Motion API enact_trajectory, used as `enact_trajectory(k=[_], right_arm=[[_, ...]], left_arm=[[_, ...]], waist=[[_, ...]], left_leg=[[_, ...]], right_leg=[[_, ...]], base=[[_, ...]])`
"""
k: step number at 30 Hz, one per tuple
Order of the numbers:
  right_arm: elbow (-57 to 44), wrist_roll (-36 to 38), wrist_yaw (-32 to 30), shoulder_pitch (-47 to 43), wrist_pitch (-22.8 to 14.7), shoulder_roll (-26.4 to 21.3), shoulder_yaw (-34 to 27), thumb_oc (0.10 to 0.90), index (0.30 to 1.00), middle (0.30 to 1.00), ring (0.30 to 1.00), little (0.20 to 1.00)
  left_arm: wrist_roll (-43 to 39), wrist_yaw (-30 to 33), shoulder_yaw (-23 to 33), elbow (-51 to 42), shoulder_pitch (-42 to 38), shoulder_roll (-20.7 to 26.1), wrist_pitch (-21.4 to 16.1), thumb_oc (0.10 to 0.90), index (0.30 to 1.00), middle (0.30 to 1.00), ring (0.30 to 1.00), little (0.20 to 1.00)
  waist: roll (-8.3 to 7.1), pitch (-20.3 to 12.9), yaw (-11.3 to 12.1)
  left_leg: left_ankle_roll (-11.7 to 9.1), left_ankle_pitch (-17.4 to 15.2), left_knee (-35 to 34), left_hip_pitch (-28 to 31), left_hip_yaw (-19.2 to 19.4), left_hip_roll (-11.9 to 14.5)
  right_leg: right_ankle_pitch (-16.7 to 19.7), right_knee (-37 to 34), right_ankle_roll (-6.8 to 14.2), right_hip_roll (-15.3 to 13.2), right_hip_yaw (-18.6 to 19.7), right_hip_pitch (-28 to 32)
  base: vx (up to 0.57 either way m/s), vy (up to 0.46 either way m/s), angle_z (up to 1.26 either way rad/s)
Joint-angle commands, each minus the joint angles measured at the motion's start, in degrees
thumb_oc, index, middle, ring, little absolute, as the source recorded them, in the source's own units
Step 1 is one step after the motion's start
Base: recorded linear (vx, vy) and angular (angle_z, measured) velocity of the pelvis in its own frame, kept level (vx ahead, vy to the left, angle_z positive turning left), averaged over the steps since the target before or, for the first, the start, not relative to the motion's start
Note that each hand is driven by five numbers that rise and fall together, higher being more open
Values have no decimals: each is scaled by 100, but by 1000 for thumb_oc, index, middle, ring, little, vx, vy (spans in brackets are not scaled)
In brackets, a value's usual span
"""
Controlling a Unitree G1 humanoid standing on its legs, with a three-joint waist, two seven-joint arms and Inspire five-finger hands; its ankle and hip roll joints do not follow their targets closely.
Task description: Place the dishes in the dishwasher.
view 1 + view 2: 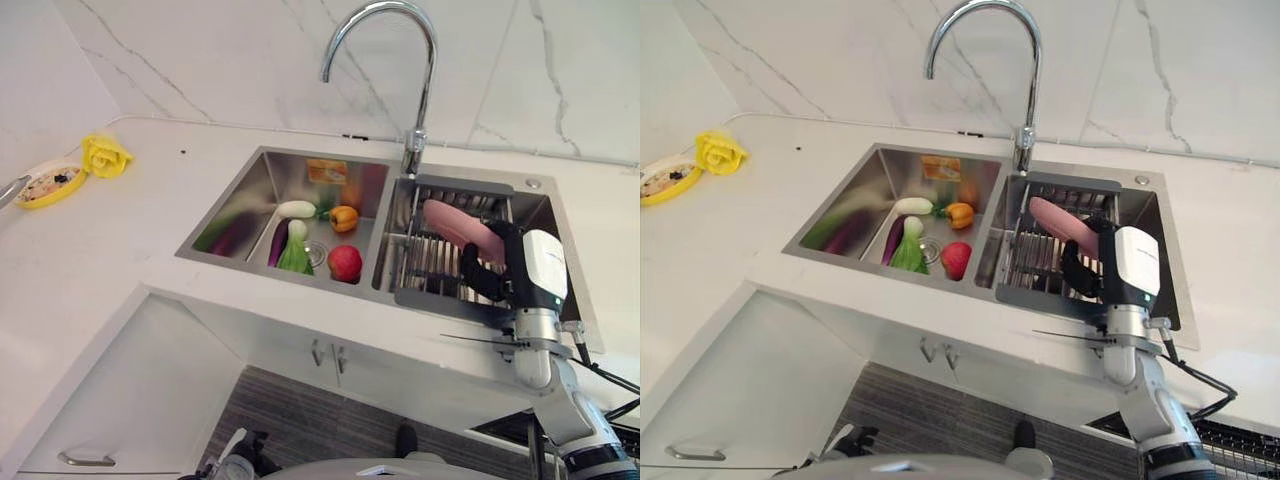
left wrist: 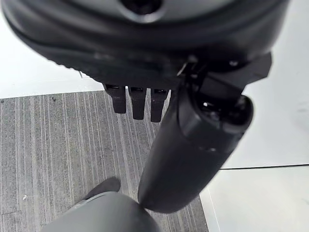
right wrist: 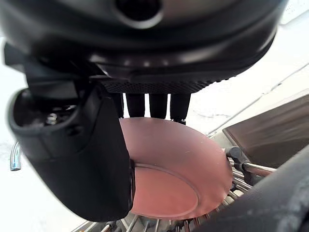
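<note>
right hand (image 3: 96, 159) | arm raised, thumb and fingers pinching || left hand (image 2: 193, 140) | relaxed, low

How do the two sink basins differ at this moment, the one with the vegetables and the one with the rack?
The left basin holds loose produce: a red tomato, an orange pepper and a purple eggplant on its bare steel floor. The right basin holds a wire dish rack, where the right robot hand grips a pink plate. No hand is at the left basin. Both are stainless steel, sharing the faucet.
</note>
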Motion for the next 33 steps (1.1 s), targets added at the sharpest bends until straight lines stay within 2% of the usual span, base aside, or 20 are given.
enact_trajectory(k=[1,4,5,8,9,11,13,17,23,29,33], right_arm=[[-437,26,-436,-295,-101,9,-674,400,300,300,300,300],[-340,1211,-418,-429,-197,345,-1016,400,300,300,300,300],[-340,1211,-418,-429,-197,345,-1016,400,300,300,300,300],[-200,2253,-192,-685,-321,460,-1299,400,300,300,300,300],[-200,2327,-144,-734,-325,432,-1380,400,300,300,300,300],[-239,2264,-109,-780,-316,357,-1477,400,300,300,300,300],[-504,1854,-151,-832,-282,140,-1771,400,300,300,300,300],[-841,1551,-274,-828,-303,103,-1985,400,300,300,300,300],[-973,1568,-253,-812,-356,152,-1946,400,300,300,300,300],[-1238,1961,-219,-957,-612,280,-1959,400,300,300,300,300],[-1656,1674,-380,-1029,-689,152,-2270,400,300,300,300,300]], left_arm=[[-46,73,5,388,-104,208,1,800,900,900,900,900],[-121,46,-24,329,-86,228,69,800,900,900,900,900],[-121,46,-24,329,-86,228,69,800,900,900,900,900],[-215,-37,19,233,-82,298,113,800,900,900,900,900],[-229,-61,31,211,-83,315,115,800,900,900,900,900],[-235,-93,52,207,-82,332,107,800,900,900,900,900],[-225,-143,90,233,-77,378,74,800,900,900,900,900],[-204,-129,96,297,-67,388,54,800,900,900,900,900],[-197,-117,109,320,-49,383,56,800,900,900,900,900],[-221,-86,143,352,-72,388,62,800,900,900,900,900],[-211,-32,177,356,-110,371,44,800,900,900,900,900]], waist=[[-552,-49,-2],[-558,-56,-14],[-558,-56,-14],[-585,-51,9],[-592,-48,15],[-602,-48,22],[-625,-48,35],[-636,-58,47],[-653,-66,59],[-665,-56,53],[-685,-31,16]], left_leg=[[-112,-158,12,109,188,-191],[-107,-152,12,98,190,-201],[-107,-152,12,98,190,-201],[-104,-150,12,88,189,-207],[-102,-148,12,86,184,-208],[-102,-148,12,81,180,-207],[-102,-147,12,70,175,-199],[-109,-148,12,52,155,-186],[-114,-149,12,66,147,-180],[-111,-140,12,62,152,-180],[-94,-129,12,40,152,-209]], right_leg=[[-991,109,319,-143,226,677],[-975,109,313,-140,225,664],[-975,109,313,-140,225,664],[-964,109,302,-133,239,653],[-963,109,300,-130,240,651],[-965,109,297,-124,241,650],[-970,109,294,-113,234,641],[-983,109,284,-106,229,638],[-985,109,280,-101,216,655],[-971,109,279,-106,222,650],[-928,135,310,-131,214,621]], base=[[0,0,0],[0,0,0],[0,0,0],[0,0,0],[0,0,0],[0,0,0],[0,0,0],[0,0,0],[0,0,0],[0,0,0],[-21,45,0]])
